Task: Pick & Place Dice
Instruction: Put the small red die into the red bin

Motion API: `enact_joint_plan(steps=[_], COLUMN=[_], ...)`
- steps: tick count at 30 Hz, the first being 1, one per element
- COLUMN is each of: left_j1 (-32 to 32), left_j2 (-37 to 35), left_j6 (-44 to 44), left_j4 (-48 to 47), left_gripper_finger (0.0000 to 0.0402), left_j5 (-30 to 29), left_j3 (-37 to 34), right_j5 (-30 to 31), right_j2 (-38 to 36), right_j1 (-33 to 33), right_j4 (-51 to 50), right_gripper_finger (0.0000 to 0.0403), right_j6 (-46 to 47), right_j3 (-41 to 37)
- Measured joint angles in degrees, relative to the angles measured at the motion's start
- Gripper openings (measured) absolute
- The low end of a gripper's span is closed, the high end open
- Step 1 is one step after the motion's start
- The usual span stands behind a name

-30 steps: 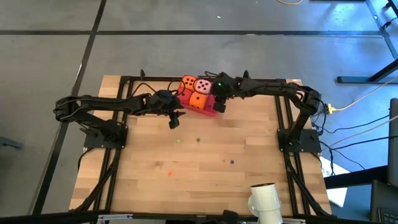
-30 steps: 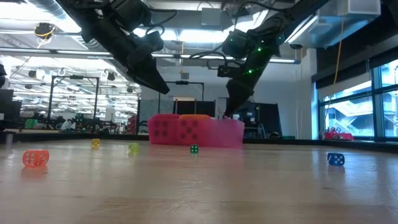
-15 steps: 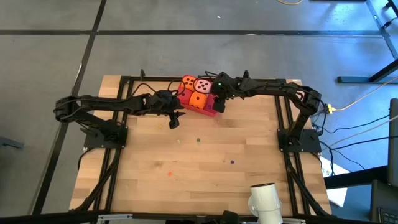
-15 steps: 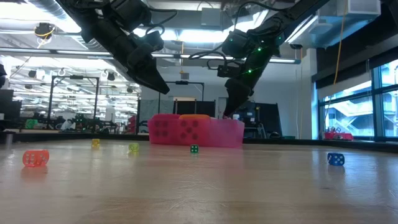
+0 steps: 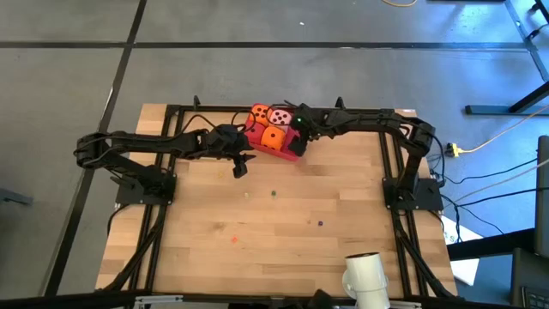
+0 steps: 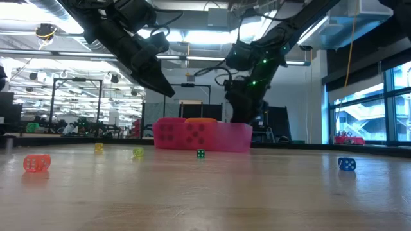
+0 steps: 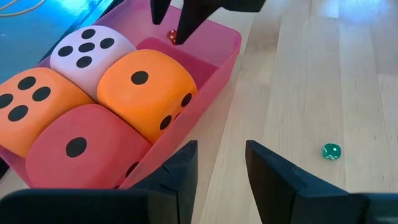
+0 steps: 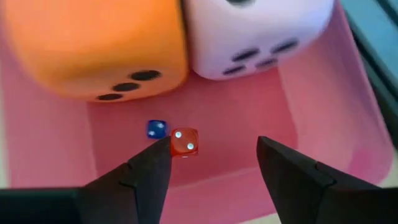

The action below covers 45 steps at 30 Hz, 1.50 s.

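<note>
A pink tray [image 5: 287, 153] at the table's far middle holds the dice: two orange [image 7: 146, 84] [image 7: 25, 102], one pale pink [image 7: 90, 50] and one red [image 7: 81, 146], packed at its left end. My right gripper [image 8: 214, 165] points down into the tray's bare right end, open. A tiny red cube [image 8: 185, 142] and a tiny blue one [image 8: 157, 129] lie on the tray floor just ahead of its fingers. My left gripper [image 7: 221, 168] hangs open over the table, near the tray's front wall, with nothing between its fingers. My right gripper comes slanting down from the table's right. One finger [image 8: 152, 165] stands right beside the tiny red cube, which rests on the tray floor. I cannot tell whether it touches the cube.
Tiny coloured cubes lie scattered on the wood: green [image 6: 200, 153], blue [image 6: 347, 163], orange-red [image 6: 36, 163], yellow [image 6: 98, 147]. A white cylinder [image 5: 364, 275] stands at the near edge. Dark frame rails [image 5: 390, 172] run along both sides.
My right gripper has sunk into the tray's right end and rolled about its own pointing line. The large dice and my left gripper have kept still.
</note>
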Motion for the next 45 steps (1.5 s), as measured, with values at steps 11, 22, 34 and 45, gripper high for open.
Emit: enact_joint_plan(steps=[11, 22, 34, 45], left_j1=[0.0, 0.0, 0.0, 0.0], left_j2=[0.0, 0.0, 0.0, 0.0], left_j6=[0.0, -0.01, 0.0, 0.0], left_j4=[-0.14, -0.1, -0.08, -0.19], left_gripper_finger=[0.013, 0.013, 0.013, 0.013], left_j5=[0.0, 0.0, 0.0, 0.0], left_j3=[0.0, 0.0, 0.0, 0.0], right_j5=[14.31, 4.83, 4.51, 3.16], right_j2=[0.13, 0.13, 0.11, 0.04], right_j1=[-1.04, -7.62, -10.05, -9.06], right_j4=[1.54, 1.56, 1.39, -6.06], right_gripper_finger=[0.0223, 0.0221, 0.0221, 0.0221], right_j6=[-6.03, -16.2, -11.4, 4.52], right_j3=[0.0, 0.0, 1.56, 5.35])
